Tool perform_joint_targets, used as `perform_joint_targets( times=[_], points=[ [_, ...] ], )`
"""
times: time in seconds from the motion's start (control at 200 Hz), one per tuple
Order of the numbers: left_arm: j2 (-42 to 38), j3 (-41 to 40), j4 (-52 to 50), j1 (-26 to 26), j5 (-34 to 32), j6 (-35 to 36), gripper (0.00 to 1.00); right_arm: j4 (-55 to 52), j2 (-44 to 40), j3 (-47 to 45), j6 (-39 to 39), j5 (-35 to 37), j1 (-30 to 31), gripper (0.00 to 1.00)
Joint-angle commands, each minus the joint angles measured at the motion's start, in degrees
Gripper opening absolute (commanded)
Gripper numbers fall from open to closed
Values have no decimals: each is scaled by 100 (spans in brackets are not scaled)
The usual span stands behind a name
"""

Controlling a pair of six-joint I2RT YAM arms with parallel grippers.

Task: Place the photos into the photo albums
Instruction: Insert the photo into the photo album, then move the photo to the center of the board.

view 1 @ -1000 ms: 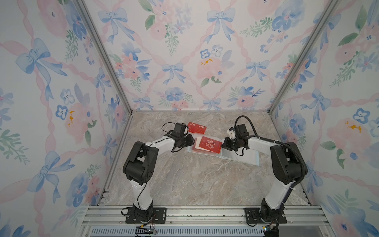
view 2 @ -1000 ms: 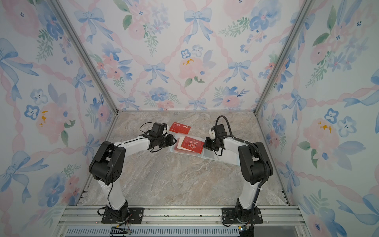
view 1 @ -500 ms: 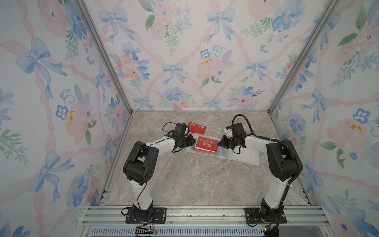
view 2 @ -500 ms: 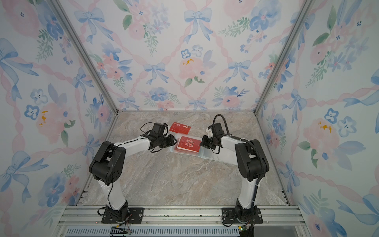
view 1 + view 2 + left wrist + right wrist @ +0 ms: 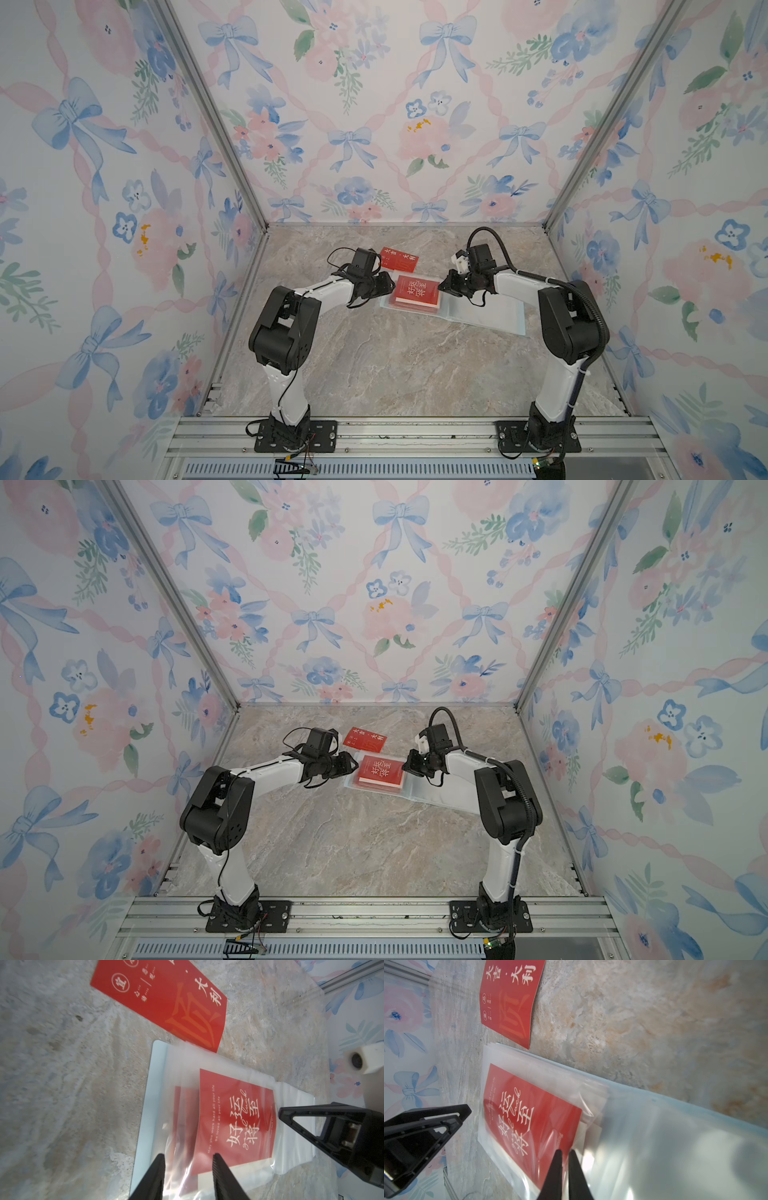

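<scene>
l grip, jaws apart, prob. pinning sleeve so album isn't sliding; r grip, jaws near shut, nudging card edge, prob. seating it deeper in sleeve. spare card lying beside album.

Album: pale blue, lying flat on the table.
Top card: red with white characters, on the album's left half.
Loose card: red, on the table just behind the album.
Left gripper: at the album's left edge.
Right gripper: at the top card's right edge.
</scene>
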Motion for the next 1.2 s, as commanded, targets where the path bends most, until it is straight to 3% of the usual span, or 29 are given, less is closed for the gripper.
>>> perform_joint_targets(
  times=[0.0,0.34,0.71,0.875,1.055,1.195],
  points=[
    [-8,335,56,121,136,-58,41,-360,-399,-56,-266,96,32,11],
    [933,1720,48,223,147,-165,41,-764,-1142,-546,-619,367,-7,13],
    [2921,4456,32,177,241,-769,40,-1319,-2144,-1004,-970,610,-73,14],
    [4040,5874,8,18,663,-1386,36,-1277,-2641,-1438,-889,730,-111,14],
    [4338,6066,-27,-324,454,-1521,36,-1318,-2831,-1596,-913,746,-199,14],
    [4584,6160,-25,-515,874,-1635,36,-1227,-2807,-1658,-920,739,-236,14]
  ],
)
